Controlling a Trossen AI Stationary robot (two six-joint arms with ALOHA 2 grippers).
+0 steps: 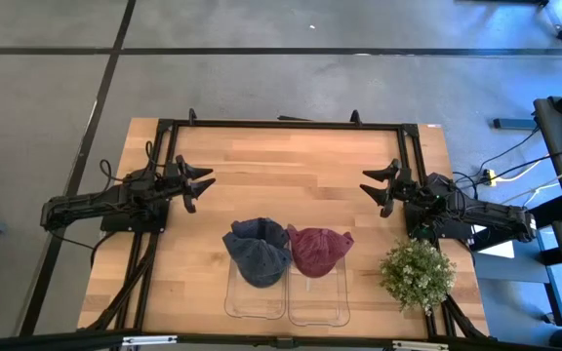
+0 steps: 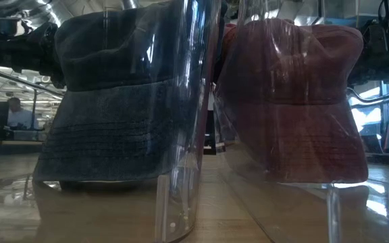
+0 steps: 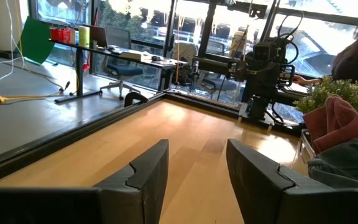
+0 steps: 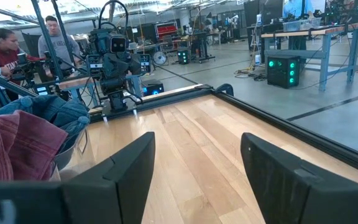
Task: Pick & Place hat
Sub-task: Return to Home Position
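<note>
A dark blue hat (image 1: pixel 259 251) sits on the far end of the left clear bin (image 1: pixel 255 292); a maroon hat (image 1: pixel 318 250) sits on the far end of the right clear bin (image 1: pixel 317 297). In the low view the blue hat (image 2: pixel 117 94) and maroon hat (image 2: pixel 296 101) show through the clear walls. My left gripper (image 1: pixel 203 185) waits open over the table's left part, away from both hats. My right gripper (image 1: pixel 374 187) waits open over the right part. The left wrist view shows the open left gripper (image 3: pixel 194 177) over bare wood; the right wrist view shows the open right gripper (image 4: pixel 194 171) likewise.
A small potted plant (image 1: pixel 418 273) stands near the table's right near corner, close to my right arm. A black frame (image 1: pixel 291 125) rims the table. Bare wood (image 1: pixel 291 185) lies between the two grippers. People show in the room beyond the table (image 4: pixel 5 43).
</note>
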